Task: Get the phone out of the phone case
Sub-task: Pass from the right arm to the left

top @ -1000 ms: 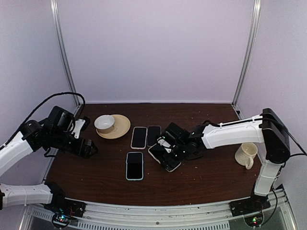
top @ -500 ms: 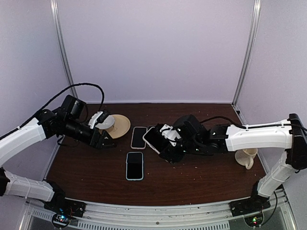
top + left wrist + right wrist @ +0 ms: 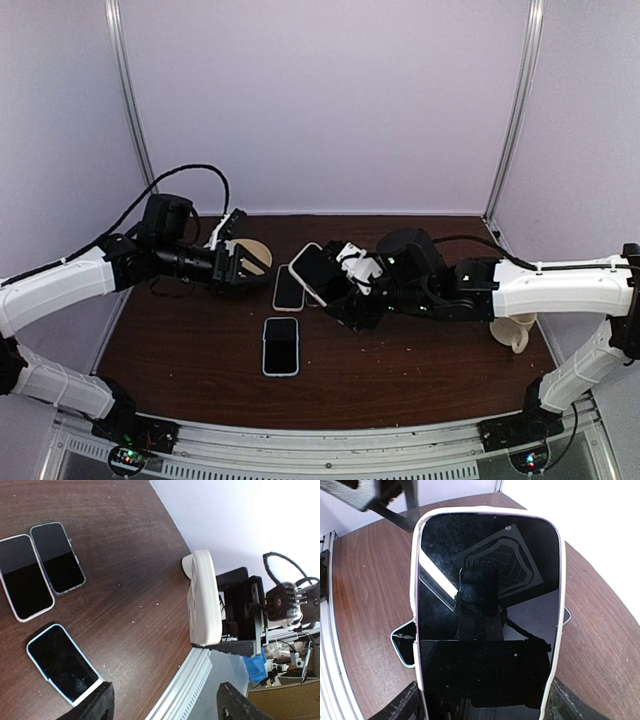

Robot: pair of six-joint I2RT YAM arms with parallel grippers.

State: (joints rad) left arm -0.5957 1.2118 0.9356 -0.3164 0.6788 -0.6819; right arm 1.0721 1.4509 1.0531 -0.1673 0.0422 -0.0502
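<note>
A phone in a white case (image 3: 312, 272) is held tilted above the table by my right gripper (image 3: 347, 292), which is shut on its lower end. In the right wrist view the phone's black screen (image 3: 485, 605) fills the frame, with the right gripper (image 3: 482, 707) clamped on its sides. My left gripper (image 3: 233, 263) is open and empty, hovering to the left of the held phone and apart from it. In the left wrist view the white case (image 3: 204, 597) shows edge-on ahead of the open left gripper (image 3: 162, 711).
Three other cased phones lie on the table: a white-cased one (image 3: 288, 288) (image 3: 25, 582), a grey-cased one (image 3: 57, 557) and a blue-cased one (image 3: 281, 345) (image 3: 62, 662) (image 3: 402, 647). A tan plate (image 3: 257, 256) lies behind the left gripper. A cream mug (image 3: 512, 325) stands at the right.
My right gripper lifted the white-cased phone off the table and carried it left and up. My left arm swung right, to the plate, toward the held phone.
</note>
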